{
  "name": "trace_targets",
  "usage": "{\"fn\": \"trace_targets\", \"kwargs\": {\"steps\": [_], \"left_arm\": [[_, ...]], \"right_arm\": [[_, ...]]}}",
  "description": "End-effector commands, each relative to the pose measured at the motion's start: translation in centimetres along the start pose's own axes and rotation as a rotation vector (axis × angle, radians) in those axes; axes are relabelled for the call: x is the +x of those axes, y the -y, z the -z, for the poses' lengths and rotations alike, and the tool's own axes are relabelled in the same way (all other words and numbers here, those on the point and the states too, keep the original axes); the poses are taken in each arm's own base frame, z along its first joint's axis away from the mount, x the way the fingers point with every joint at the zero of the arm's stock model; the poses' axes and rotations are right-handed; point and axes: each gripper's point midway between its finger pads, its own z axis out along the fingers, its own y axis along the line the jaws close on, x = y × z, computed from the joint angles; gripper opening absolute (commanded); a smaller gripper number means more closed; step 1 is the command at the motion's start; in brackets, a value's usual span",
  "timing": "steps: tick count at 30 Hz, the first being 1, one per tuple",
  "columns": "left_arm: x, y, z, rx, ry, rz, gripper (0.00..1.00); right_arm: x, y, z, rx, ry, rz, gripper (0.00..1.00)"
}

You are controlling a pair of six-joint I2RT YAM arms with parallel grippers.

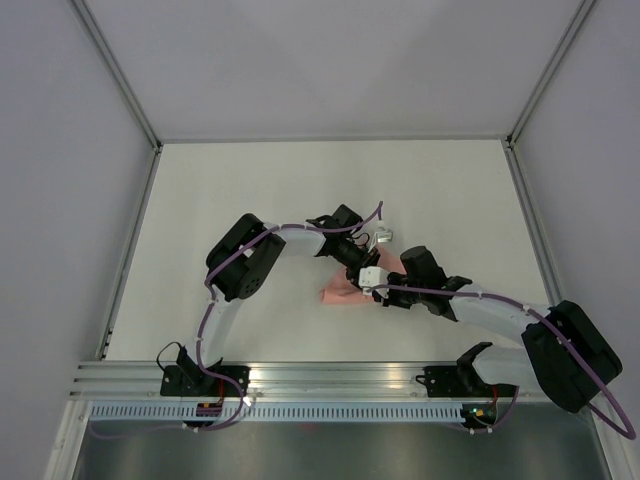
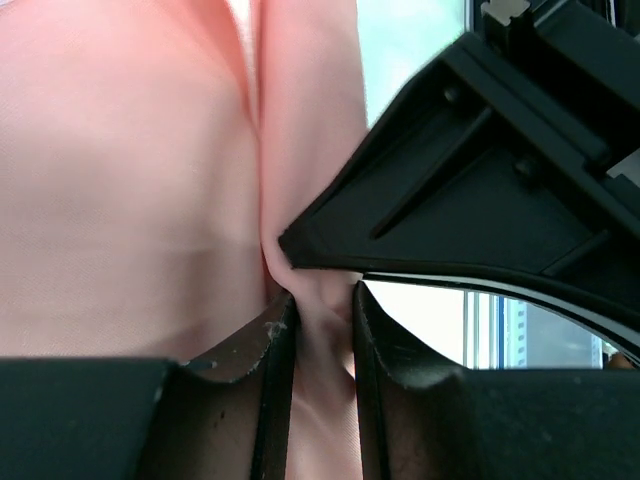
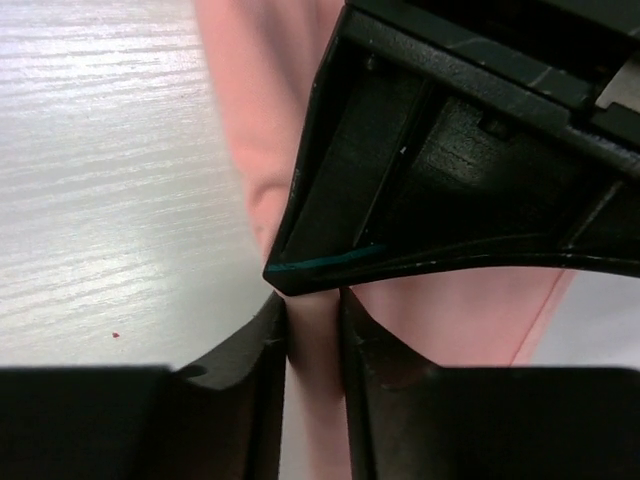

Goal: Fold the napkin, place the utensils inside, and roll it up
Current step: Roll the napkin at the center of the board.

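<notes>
Robotics lab cell: blank pale grey panels [image 1: 330, 60] wall a flat white worktop [image 1: 250, 190]; a ribbed aluminium mounting rail [image 1: 330, 376] lines the worktop's near edge.

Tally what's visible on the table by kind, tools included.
napkin, salmon-pink: 1
Tools, black: 2, the left tool and the right tool, each closed on a fold of the napkin
utensils: 0 in view; cannot tell whether any lie under the cloth
Total: 3
</notes>
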Motion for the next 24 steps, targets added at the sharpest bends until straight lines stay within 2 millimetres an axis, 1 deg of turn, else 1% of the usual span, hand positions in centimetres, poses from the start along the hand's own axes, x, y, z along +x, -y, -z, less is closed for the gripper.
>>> {"fn": "trace_targets", "kwargs": {"steps": [1, 2, 4, 6, 8, 9, 12, 14, 15, 16, 17, 18, 19, 20, 21, 22, 23, 24], "left_arm": [[3.6, -3.4, -0.4, -0.170, -0.079, 0.104, 0.30], [2.7, -3.2, 0.0, -0.189, -0.048, 0.080, 0.35], [1.7, -3.3, 0.5, -0.227, -0.016, 0.054, 0.43], [0.3, -3.2, 1.4, -0.261, 0.029, 0.012, 0.47], [-0.4, -3.4, 2.0, -0.306, 0.060, 0.038, 0.54], [-1.5, -3.2, 2.6, -0.328, 0.088, 0.011, 0.55], [-2.9, -3.1, 3.7, -0.378, 0.136, -0.012, 0.55], [-3.5, -4.0, 4.9, -0.454, 0.171, 0.000, 0.55], [-4.7, -3.8, 5.6, -0.473, 0.217, -0.030, 0.55], [-5.0, -4.1, 6.3, -0.505, 0.244, -0.016, 0.56], [-4.4, -4.7, 7.1, -0.539, 0.263, 0.007, 0.56], [-6.1, -4.5, 8.5, -0.584, 0.332, -0.030, 0.56], [-5.0, -5.0, 9.3, -0.608, 0.354, 0.008, 0.56], [-5.4, -4.9, 10.2, -0.630, 0.391, 0.004, 0.56], [-6.1, -4.7, 11.7, -0.686, 0.441, -0.005, 0.56], [-5.7, -4.9, 12.5, -0.711, 0.472, -0.003, 0.57], [-5.6, -4.8, 13.0, -0.729, 0.489, -0.010, 0.57], [-6.1, -4.4, 14.0, -0.759, 0.519, -0.029, 0.57]], "right_arm": [[0.5, 0.0, -0.1, -0.006, -0.036, -0.024, 0.25], [0.6, -0.1, -0.1, -0.009, -0.037, -0.027, 0.22], [0.7, -0.5, -0.2, -0.025, -0.043, -0.033, 0.16], [0.8, -0.6, -0.2, -0.039, -0.051, -0.042, 0.13], [0.9, -0.9, -0.1, -0.054, -0.058, -0.048, 0.10], [0.9, -1.0, -0.1, -0.061, -0.061, -0.049, 0.10], [1.0, -1.5, 0.0, -0.097, -0.060, -0.055, 0.08], [1.2, -1.9, -0.2, -0.130, -0.068, -0.064, 0.07], [0.9, -2.0, -0.1, -0.154, -0.059, -0.075, 0.06], [0.9, -2.1, -0.1, -0.171, -0.058, -0.082, 0.06], [1.2, -2.3, -0.2, -0.196, -0.062, -0.090, 0.06], [0.9, -2.1, 0.0, -0.219, -0.055, -0.113, 0.06], [0.9, -2.3, 0.1, -0.242, -0.052, -0.123, 0.06], [0.9, -1.5, 0.1, -0.249, -0.049, -0.133, 0.06], [0.9, -2.0, 0.3, -0.288, -0.045, -0.156, 0.06], [1.2, -2.1, 0.2, -0.314, -0.053, -0.177, 0.07], [1.2, -1.1, 0.3, -0.308, -0.047, -0.180, 0.07], [1.3, -1.6, 0.6, -0.346, -0.052, -0.203, 0.07]]}}
